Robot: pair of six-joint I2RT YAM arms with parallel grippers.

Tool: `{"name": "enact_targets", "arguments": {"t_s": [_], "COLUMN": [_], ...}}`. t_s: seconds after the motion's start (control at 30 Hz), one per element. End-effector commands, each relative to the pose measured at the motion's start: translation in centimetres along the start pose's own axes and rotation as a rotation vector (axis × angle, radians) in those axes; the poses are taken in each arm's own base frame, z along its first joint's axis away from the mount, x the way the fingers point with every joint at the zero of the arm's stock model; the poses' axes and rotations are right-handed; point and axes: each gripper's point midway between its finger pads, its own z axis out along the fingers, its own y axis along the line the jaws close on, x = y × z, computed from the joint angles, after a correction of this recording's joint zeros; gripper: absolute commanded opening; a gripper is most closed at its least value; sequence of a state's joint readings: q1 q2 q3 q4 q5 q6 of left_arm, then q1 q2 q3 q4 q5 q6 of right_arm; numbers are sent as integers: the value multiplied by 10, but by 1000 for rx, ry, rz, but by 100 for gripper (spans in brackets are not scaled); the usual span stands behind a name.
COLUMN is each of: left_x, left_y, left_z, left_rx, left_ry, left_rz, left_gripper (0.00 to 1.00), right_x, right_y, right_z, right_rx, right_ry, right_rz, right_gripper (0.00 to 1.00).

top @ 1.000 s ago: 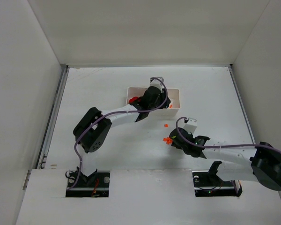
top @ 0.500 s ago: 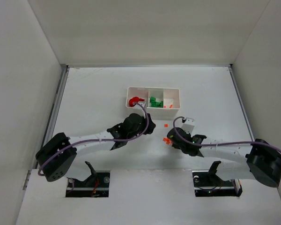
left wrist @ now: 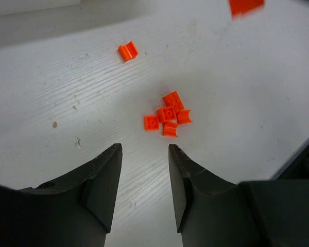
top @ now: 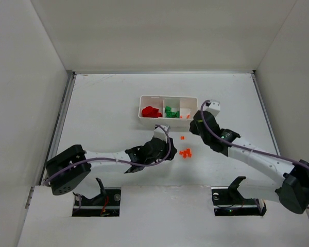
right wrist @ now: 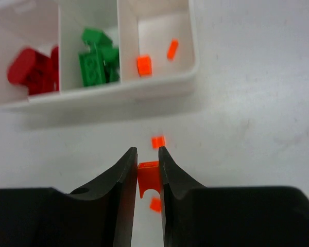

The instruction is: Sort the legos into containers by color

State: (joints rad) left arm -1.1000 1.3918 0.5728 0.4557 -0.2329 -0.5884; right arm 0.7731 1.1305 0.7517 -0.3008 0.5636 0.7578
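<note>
Though split into three compartments, the white tray (top: 168, 117) is one piece. Just in front of it the right gripper (right wrist: 147, 153) is narrowed on an orange piece (right wrist: 148, 177). The left gripper (left wrist: 144, 149) is partly open and empty near a loose orange cluster (left wrist: 167, 117). Red bricks (top: 151, 111) fill the tray's left compartment, green bricks (top: 170, 111) the middle, and two tiny orange bits (right wrist: 144, 65) the right.

Holds the left arm stretched low and to the right, left gripper (left wrist: 144, 150) angled down with jaws parted. Holds the right arm extended forward and to the left, right gripper (right wrist: 147, 154) pinched on a small orange piece (right wrist: 148, 174).
</note>
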Motion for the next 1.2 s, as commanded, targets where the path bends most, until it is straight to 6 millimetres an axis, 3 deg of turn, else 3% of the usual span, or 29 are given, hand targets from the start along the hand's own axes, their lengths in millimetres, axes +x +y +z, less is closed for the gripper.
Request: {"name": "enact_targets", "arguments": {"t_s": [0.0, 0.17, 0.37, 0.47, 0.53, 0.6, 0.7, 0.9, 1.0, 1.17], "left_x": [-25, -15, -8, -6, -5, -4, 0, 4, 6, 12], "left_y": [-21, -29, -36, -37, -38, -39, -42, -50, -47, -40], "left_z": [8, 19, 32, 40, 44, 47, 52, 61, 65, 72], "left_rx": [28, 25, 21, 16, 13, 12, 11, 10, -13, -54], "left_ry": [-83, -60, -41, -33, -29, -25, -15, -5, 5, 27], "left_rz": [-23, 0, 28, 49, 58, 67, 87, 136, 162, 202], "left_gripper": [39, 39, 38, 36, 36, 36, 36, 34, 31, 28], "right_x": [-60, -94, -107, -108, -108, -107, -100, -60, -41, -25], "right_y": [28, 33, 30, 30, 30, 27, 18, 5, -5, -17], "right_z": [22, 63, 98, 103, 99, 92, 77, 53, 41, 24], "right_rx": [-87, -66, -22, -25, -27, -31, -41, -70, -78, -95], "right_ry": [-114, -142, -139, -135, -139, -149, -159, -124, -108, -104], "right_rz": [-28, -44, -66, -60, -55, -52, -36, -1, 31, 67], "right_gripper": [24, 24, 27, 36, 46, 50, 49, 41, 38, 36]}}
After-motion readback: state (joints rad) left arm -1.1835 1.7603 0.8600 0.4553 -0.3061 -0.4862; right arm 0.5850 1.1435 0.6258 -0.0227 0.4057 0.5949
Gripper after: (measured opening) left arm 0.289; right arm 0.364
